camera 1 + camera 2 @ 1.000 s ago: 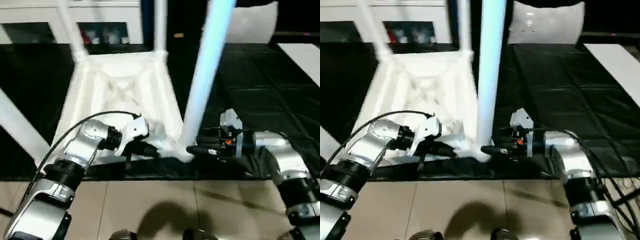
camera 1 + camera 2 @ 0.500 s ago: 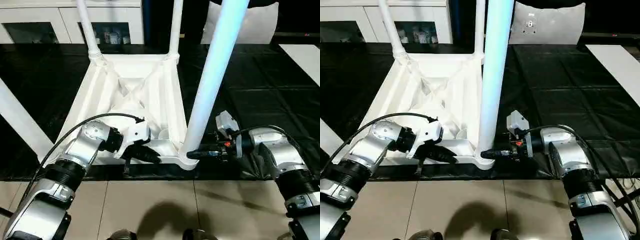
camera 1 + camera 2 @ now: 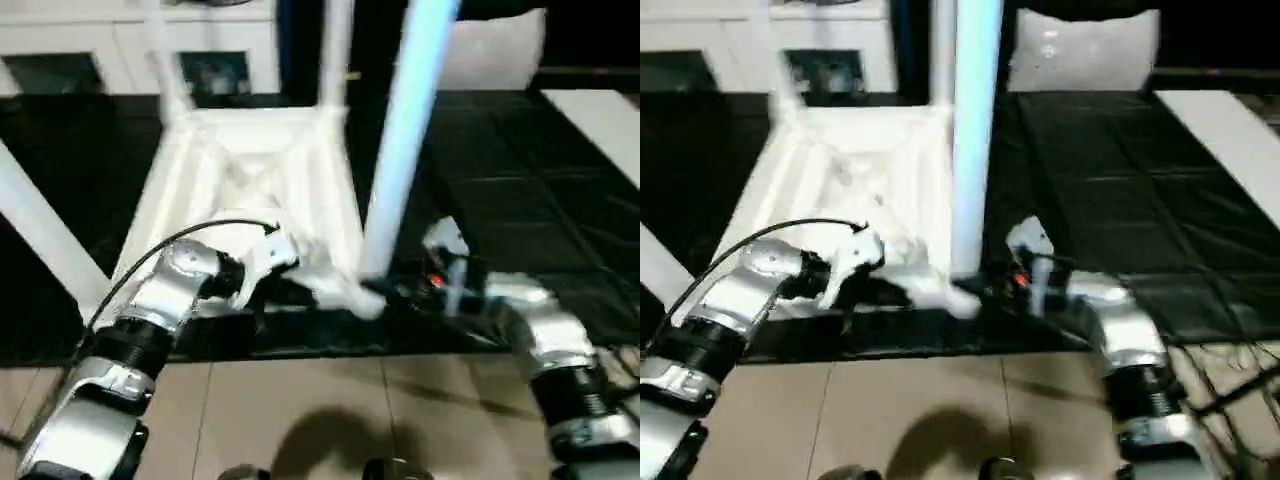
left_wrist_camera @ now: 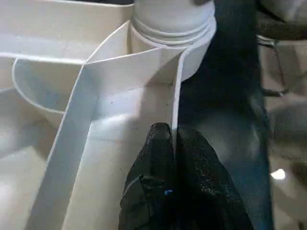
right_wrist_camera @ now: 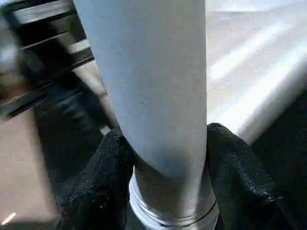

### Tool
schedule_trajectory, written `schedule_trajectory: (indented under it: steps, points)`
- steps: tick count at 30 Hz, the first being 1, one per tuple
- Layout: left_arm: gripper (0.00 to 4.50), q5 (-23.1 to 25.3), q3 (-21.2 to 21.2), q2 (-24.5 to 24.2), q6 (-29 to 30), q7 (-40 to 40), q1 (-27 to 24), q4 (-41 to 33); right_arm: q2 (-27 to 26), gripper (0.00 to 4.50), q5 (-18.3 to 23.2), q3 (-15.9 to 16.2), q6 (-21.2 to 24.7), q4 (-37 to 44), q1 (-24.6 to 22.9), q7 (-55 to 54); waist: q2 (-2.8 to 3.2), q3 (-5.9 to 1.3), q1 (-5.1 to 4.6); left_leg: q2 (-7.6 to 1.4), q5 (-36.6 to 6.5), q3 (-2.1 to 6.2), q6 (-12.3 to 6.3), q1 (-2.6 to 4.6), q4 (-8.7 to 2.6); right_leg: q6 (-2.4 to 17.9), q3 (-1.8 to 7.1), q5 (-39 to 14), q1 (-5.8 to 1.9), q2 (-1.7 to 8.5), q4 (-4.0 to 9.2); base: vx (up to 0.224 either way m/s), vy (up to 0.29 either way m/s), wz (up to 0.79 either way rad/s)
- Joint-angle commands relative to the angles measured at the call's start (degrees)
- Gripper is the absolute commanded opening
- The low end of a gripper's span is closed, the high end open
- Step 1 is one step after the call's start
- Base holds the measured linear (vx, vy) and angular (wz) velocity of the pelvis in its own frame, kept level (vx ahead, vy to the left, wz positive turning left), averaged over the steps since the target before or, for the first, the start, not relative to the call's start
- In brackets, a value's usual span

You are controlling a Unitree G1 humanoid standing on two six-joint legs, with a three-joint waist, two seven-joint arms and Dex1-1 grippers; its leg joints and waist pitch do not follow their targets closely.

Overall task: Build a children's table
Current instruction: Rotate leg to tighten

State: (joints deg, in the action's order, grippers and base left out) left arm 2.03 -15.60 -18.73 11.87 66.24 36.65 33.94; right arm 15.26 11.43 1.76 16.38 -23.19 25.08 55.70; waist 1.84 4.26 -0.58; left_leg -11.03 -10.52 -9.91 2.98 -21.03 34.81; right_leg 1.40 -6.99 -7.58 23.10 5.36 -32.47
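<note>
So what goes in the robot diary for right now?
left end effector: pinching tabletop rim | right end effector: gripping leg base

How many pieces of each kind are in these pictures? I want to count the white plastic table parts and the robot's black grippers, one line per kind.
White plastic rectangular table top, lying upside down: 1
White round tapered plastic legs: 4
Black two-finger grippers, left gripper and right gripper: 2
Total: 7
</note>
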Motion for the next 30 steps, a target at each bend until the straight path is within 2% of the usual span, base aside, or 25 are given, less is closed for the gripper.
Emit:
schedule_trajectory:
  steps: [1, 2, 3, 4, 5, 6, 7, 8, 9, 10, 11, 12, 13, 14, 15, 16, 17, 18, 19, 20, 22, 23, 25, 27, 30]
  points:
    - [0.00, -1.30, -0.66, 5.96, 1.90, -5.41, 2.33, -3.47, -7.01, 1.93, -0.03, 4.13, 3.77, 0.51, 0.48, -5.39, 0.19, -2.96, -1.21, -1.15, -24.46, 1.40, -0.42, 1.30, -4.02, 2.61, 0.69, -40.60, -2.07, 2.99, 7.06, 0.000, 0.000, 0.00]
    - [0.00, -0.63, 0.08, 8.91, 3.50, -10.54, 2.97, -2.59, -11.02, 1.93, -2.25, 2.92, 4.89, -1.21, 1.89, -14.53, 0.35, -2.97, -2.32, -1.10, -25.71, 1.83, 0.03, 0.97, -4.02, 1.38, -0.23, -41.26, -2.55, 2.91, 7.42, 0.000, 0.000, 0.00]
    - [0.00, -0.37, 0.46, 10.10, 4.01, -12.71, 3.30, -2.19, -12.74, 1.93, -3.02, 1.93, 4.94, -2.60, 2.89, -19.04, 0.75, -2.90, -2.94, -1.15, -26.90, 2.07, 0.34, 1.07, -4.07, 0.99, -0.82, -41.38, -2.54, 2.87, 7.66, 0.000, 0.000, 0.00]
    - [0.00, -0.21, 0.99, 11.22, 4.31, -15.01, 3.69, -1.67, -14.24, 1.93, -3.35, 0.90, 4.89, -4.07, 3.92, -22.90, 1.30, -2.86, -4.38, -1.46, -30.08, 2.65, 0.70, 1.44, -4.18, 0.07, -2.30, -41.00, -2.94, 2.76, 8.27, 0.000, 0.000, 0.00]
    - [0.00, -0.20, 1.68, 12.18, 4.64, -17.18, 4.12, -1.19, -15.43, 1.93, -3.42, 0.06, 5.18, -4.80, 4.63, -25.78, 1.42, -2.65, -5.16, -1.91, -32.35, 3.02, 0.62, 1.53, -4.48, -0.13, -2.92, -39.75, -3.27, 2.78, 8.33, 0.000, 0.000, 0.00]
    - [0.00, -0.21, 2.65, 13.46, 5.10, -20.12, 4.68, -0.55, -16.98, 1.93, -3.47, -1.04, 5.69, -5.64, 5.52, -29.45, 2.60, -1.98, -5.59, -5.30, -41.41, 4.91, 0.81, -0.92, -8.46, 1.21, -1.20, -26.76, -6.77, 2.44, 1.13, -0.081, 0.030, -0.08]
    - [0.00, -0.18, 2.97, 13.83, 5.08, -21.13, 4.91, -0.23, -17.44, 1.93, -3.26, -1.44, 5.61, -6.06, 5.89, -30.29, 2.77, -1.61, -4.79, -6.63, -45.26, 5.13, 1.38, -1.68, -10.98, 2.56, 0.21, -20.50, -7.38, 2.08, -3.50, -0.081, 0.030, -0.08]
    - [0.00, -0.05, 4.49, 15.60, 4.79, -25.64, 5.89, 1.13, -19.58, 1.93, -2.71, -2.96, 4.89, -7.86, 7.64, -34.17, 2.10, -1.42, -4.38, -5.88, -47.25, 2.83, 1.84, 0.69, -11.46, 4.45, 2.01, -14.11, -4.63, 1.33, -4.01, -0.051, -0.031, 0.07]
    - [0.00, -0.05, 4.52, 15.64, 4.77, -25.73, 5.91, 1.15, -19.63, 1.93, -2.72, -2.98, 4.83, -7.91, 7.69, -34.26, 0.30, -1.55, -4.79, -3.16, -45.56, 2.14, 2.39, 2.32, -8.59, 4.44, 2.62, -23.89, -2.77, 1.50, 0.28, 0.032, -0.056, 0.15]
    - [0.00, 0.32, 4.82, 16.22, 4.53, -27.19, 6.12, 1.46, -20.64, 1.93, -2.57, -3.47, 3.37, -8.82, 8.50, -35.60, -2.22, -1.89, -4.49, 3.36, -27.03, 0.00, 1.17, 6.63, 2.61, -2.85, 0.05, -56.04, 2.60, 3.51, 10.41, 0.032, -0.056, 0.15]
    - [0.00, 0.78, 4.45, 16.01, 4.41, -27.15, 5.97, 1.25, -20.76, 2.28, -2.75, -3.48, 2.93, -8.70, 8.45, -35.63, -1.69, -2.06, -4.58, 3.87, -15.25, 0.37, -1.82, 3.77, 4.48, -4.97, 1.48, -64.83, -0.07, 6.72, 10.67, 0.000, 0.000, 0.00]
    - [0.00, 1.18, 3.98, 15.55, 4.24, -26.65, 5.62, 0.89, -20.58, 2.28, -2.80, -3.48, 2.22, -8.43, 8.10, -34.94, -0.73, -2.81, -4.43, 1.90, -11.94, 1.93, -2.03, -1.07, 0.75, -6.53, 0.99, -58.08, -4.59, 6.93, 7.70, 0.079, -0.016, -0.29]
    - [0.00, 1.53, 3.77, 15.19, 4.33, -26.22, 5.23, 0.38, -20.41, 2.28, -3.29, -3.63, 1.70, -8.02, 7.66, -34.45, 0.44, -2.70, -4.29, 0.81, -13.35, 2.73, -1.77, -0.93, -0.73, -5.67, -0.21, -53.79, -4.14, 5.93, 7.67, 0.079, -0.016, -0.29]
    - [0.00, 1.70, 3.54, 14.68, 4.02, -25.39, 4.77, -0.17, -19.94, 2.28, -3.69, -3.58, 1.02, -7.53, 7.06, -33.71, 1.00, -3.37, -5.11, -1.03, -15.19, 3.89, -1.58, -1.03, -2.27, -1.67, -0.76, -40.06, -4.10, 4.56, 6.60, 0.091, 0.027, -0.17]
    - [0.00, 1.94, 3.25, 13.87, 3.66, -24.24, 4.06, -0.95, -19.07, 2.52, -4.40, -3.48, -0.25, -6.79, 6.07, -32.88, 1.42, -3.65, -5.10, -1.61, -14.99, 4.44, -1.77, -1.25, -2.72, 0.68, -0.78, -33.11, -4.51, 4.50, 5.64, 0.000, 0.000, 0.00]
    - [0.00, 1.98, 3.17, 13.53, 3.61, -23.92, 3.89, -1.01, -18.61, 2.70, -4.57, -3.37, -0.81, -6.55, 5.70, -32.64, 1.52, -4.11, -4.99, -2.17, -12.51, 4.39, -3.18, -1.15, -3.12, 5.57, -0.03, -21.65, -4.24, 4.39, 4.47, 0.000, 0.000, 0.00]
    - [0.00, 1.99, 2.75, 12.69, 2.98, -22.56, 3.47, -1.42, -17.35, 2.73, -4.99, -2.90, -1.43, -5.83, 4.86, -31.58, 1.08, -3.86, -4.87, -2.09, -14.41, 3.65, -4.51, -0.85, -3.53, 8.89, 0.39, -19.27, -3.58, 3.84, 4.27, 0.000, 0.000, 0.00]
    - [0.00, 1.98, 2.44, 12.14, 2.40, -21.75, 3.23, -1.55, -16.49, 2.73, -5.27, -2.54, -1.91, -5.45, 4.33, -30.99, 0.89, -3.72, -5.19, -1.69, -18.23, 3.23, -4.22, -0.68, -3.47, 9.86, 0.60, -22.64, -3.41, 3.65, 4.32, 0.000, 0.000, 0.00]
    - [0.00, 1.87, 2.06, 10.98, 2.82, -20.37, 2.41, -2.77, -14.06, 2.96, -6.17, -1.11, -3.86, -4.06, 2.74, -28.47, 0.57, -4.06, -5.31, -1.51, -18.01, 3.17, -4.19, -0.85, -3.38, 10.02, 0.75, -22.80, -3.71, 3.81, 4.23, 0.000, 0.000, 0.00]
    - [0.00, 1.58, 1.80, 9.82, 2.74, -18.74, 1.87, -3.58, -12.33, 2.96, -5.55, -0.86, -4.58, -2.59, 1.59, -25.90, 0.56, -4.22, -5.12, -1.52, -15.79, 3.14, -5.09, -1.45, -3.43, 10.32, 1.02, -21.14, -4.13, 3.96, 3.93, 0.000, 0.000, 0.00]
    - [0.00, 1.26, 1.47, 8.23, 2.28, -16.54, 1.23, -4.46, -10.02, 3.23, -4.37, -0.75, -5.44, -0.56, 0.13, -22.09, 0.77, -4.11, -4.74, -1.75, -14.65, 3.02, -6.19, -1.27, -3.43, 10.51, 1.27, -20.16, -3.83, 3.99, 4.01, 0.000, 0.000, 0.00]
    - [0.00, 1.21, 1.37, 7.71, 2.05, -15.88, 1.04, -4.69, -9.24, 3.27, -3.94, -0.74, -5.89, 0.06, -0.33, -20.65, 0.67, -4.29, -4.61, -1.71, -12.27, 2.91, -7.34, -1.60, -3.33, 11.40, 1.46, -17.66, -4.16, 4.02, 3.56, 0.000, 0.000, 0.00]
    - [0.00, 1.00, 0.73, 5.09, 0.17, -11.77, 0.23, -5.10, -5.02, 3.40, -2.47, -1.12, -7.62, 1.89, -1.58, -13.93, 0.48, -4.32, -4.10, -1.81, -10.74, 2.76, -8.18, -1.52, -3.32, 11.70, 1.60, -16.20, -4.17, 4.04, 3.44, 0.000, 0.000, 0.00]
    - [0.00, 0.76, 0.27, 3.53, -1.34, -8.76, -0.23, -5.21, -2.14, 3.62, -2.28, -0.96, -9.03, 2.19, -1.93, -9.67, 0.63, -4.43, -3.31, -1.84, -9.05, 2.63, -8.70, -1.34, -3.19, 12.05, 1.71, -14.89, -4.11, 4.02, 3.27, 0.000, 0.000, 0.00]
    - [0.00, 0.33, -0.36, 2.18, -3.49, -5.70, -0.71, -5.33, 0.23, 3.73, -2.47, -0.70, -10.03, 2.14, -1.98, -6.19, 0.60, -4.37, -2.62, -1.99, -7.92, 2.53, -9.27, -1.18, -3.21, 12.52, 1.76, -14.07, -4.08, 3.91, 3.10, 0.000, 0.000, 0.00]
